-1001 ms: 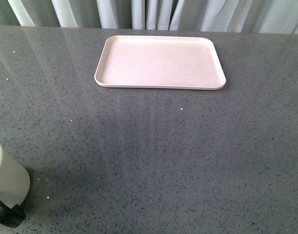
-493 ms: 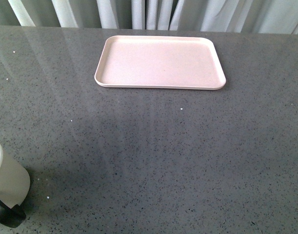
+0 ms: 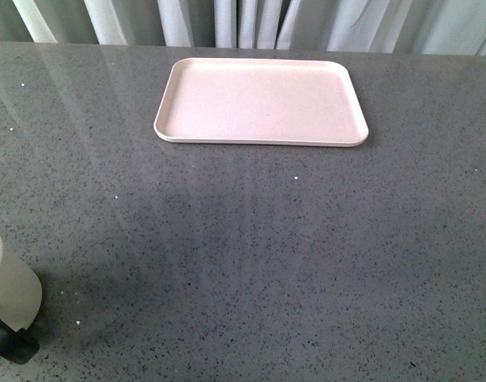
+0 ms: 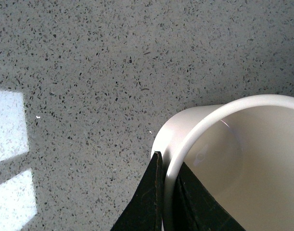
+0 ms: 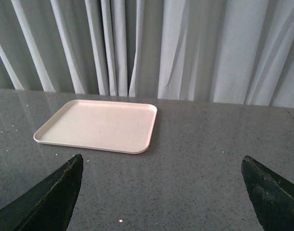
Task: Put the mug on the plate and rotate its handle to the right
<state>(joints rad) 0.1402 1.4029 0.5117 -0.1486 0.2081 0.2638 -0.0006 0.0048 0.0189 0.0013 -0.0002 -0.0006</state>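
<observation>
At the near-left table edge: mug pinched by left gripper.
Its 2 jaws clamp the mug's wall, inside and outside the rim; handle on the near side. Plate lies far across, well apart. Right gripper hangs spread wide above the table.

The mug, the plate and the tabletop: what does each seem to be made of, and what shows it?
The mug: probably glazed ceramic; thick rounded rim, smooth cream wall with soft sheen.
The plate: likely matte plastic or melamine; pale pink, thin moulded rim.
The tabletop: polished stone or composite; grey with dark flecks, reflecting the curtains.
</observation>
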